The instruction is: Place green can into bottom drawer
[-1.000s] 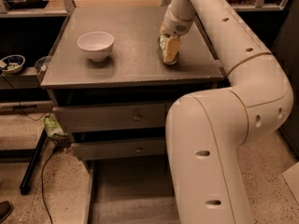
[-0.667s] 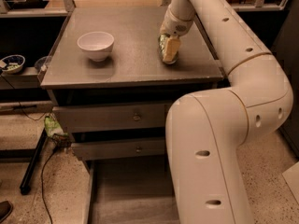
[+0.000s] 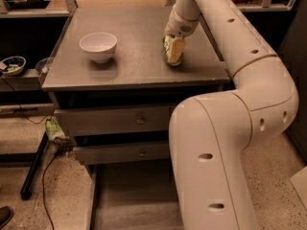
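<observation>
Gripper (image 3: 174, 51) is down at the right of the cabinet top (image 3: 139, 68), and it looks clamped on the green can (image 3: 166, 45), which sits on the surface. Grasp step, I'd say; next comes a lift, then down to the open bottom drawer (image 3: 132, 202)

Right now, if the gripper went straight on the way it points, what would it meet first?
The green can, standing on the cabinet top directly under the downward-pointing gripper. They look to be touching or nearly so, but depth is unclear. Beneath the can lies only the cabinet top.
</observation>
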Action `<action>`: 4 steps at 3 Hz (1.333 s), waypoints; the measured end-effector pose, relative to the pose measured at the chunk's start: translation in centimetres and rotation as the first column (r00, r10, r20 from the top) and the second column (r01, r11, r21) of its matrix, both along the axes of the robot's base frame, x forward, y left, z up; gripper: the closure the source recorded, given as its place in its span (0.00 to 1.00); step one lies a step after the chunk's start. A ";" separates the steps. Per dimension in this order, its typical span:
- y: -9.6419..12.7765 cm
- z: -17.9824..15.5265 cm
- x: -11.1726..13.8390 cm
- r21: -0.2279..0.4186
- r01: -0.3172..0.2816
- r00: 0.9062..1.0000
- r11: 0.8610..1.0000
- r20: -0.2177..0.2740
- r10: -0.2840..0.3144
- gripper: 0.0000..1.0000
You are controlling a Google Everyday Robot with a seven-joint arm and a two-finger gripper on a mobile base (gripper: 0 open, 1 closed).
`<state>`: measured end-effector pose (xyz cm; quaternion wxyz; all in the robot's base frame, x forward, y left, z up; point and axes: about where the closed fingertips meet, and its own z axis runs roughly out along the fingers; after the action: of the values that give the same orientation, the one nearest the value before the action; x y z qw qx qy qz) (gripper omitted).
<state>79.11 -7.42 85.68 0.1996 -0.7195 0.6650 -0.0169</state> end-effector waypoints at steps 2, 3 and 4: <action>-1.0 2.1 -0.2 -0.034 0.071 0.997 0.997 0.007 -0.071 1.00; -1.5 3.7 -0.6 -0.033 0.086 0.996 0.996 0.024 -0.085 1.00; -2.6 8.8 -2.0 0.014 0.116 0.990 0.993 0.083 -0.117 1.00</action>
<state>77.11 -9.97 94.44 0.2295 -0.6770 0.6970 -0.0557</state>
